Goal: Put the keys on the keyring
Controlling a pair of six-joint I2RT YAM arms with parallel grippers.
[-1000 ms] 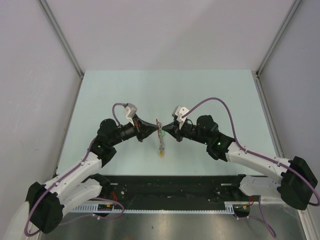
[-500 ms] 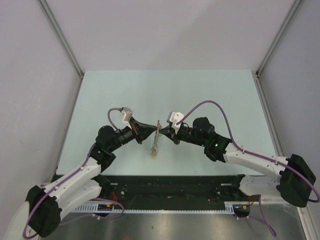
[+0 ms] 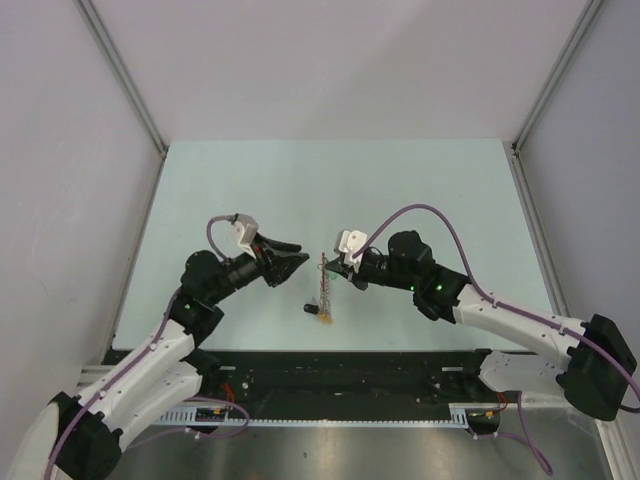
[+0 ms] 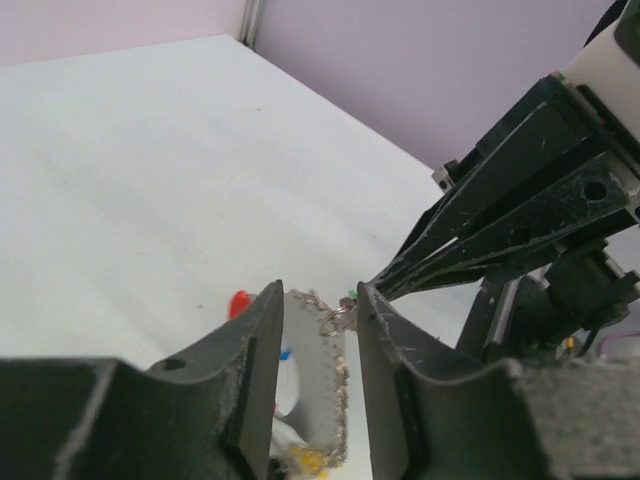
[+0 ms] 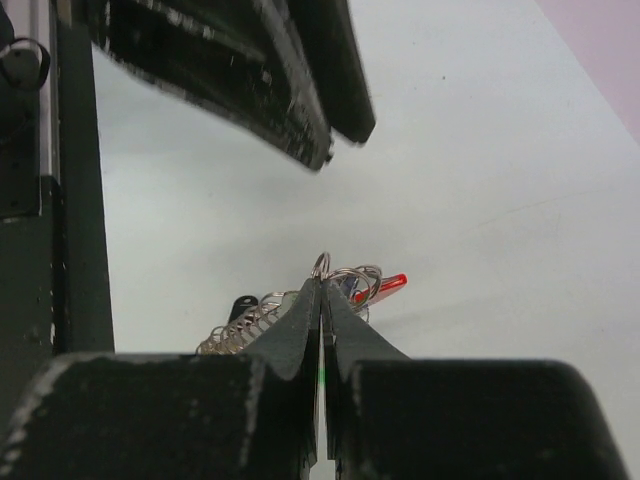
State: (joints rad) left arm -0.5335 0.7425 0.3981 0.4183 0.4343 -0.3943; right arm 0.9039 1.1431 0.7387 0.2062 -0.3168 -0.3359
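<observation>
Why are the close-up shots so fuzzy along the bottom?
Left wrist view: the left fingers loom dark and soft, probably too near the lens. Right wrist view: the right fingers blur too, the keyring at their tips sharper. Top external view: evenly lit.

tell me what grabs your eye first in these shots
First is the right gripper at the middle of the pale table, pinched shut on the keyring, a silvery coiled strand that trails from its tips toward the near edge. Right after that comes the left gripper, which points straight at it from the other side with its jaws open, close to the keyring but not touching it.
</observation>
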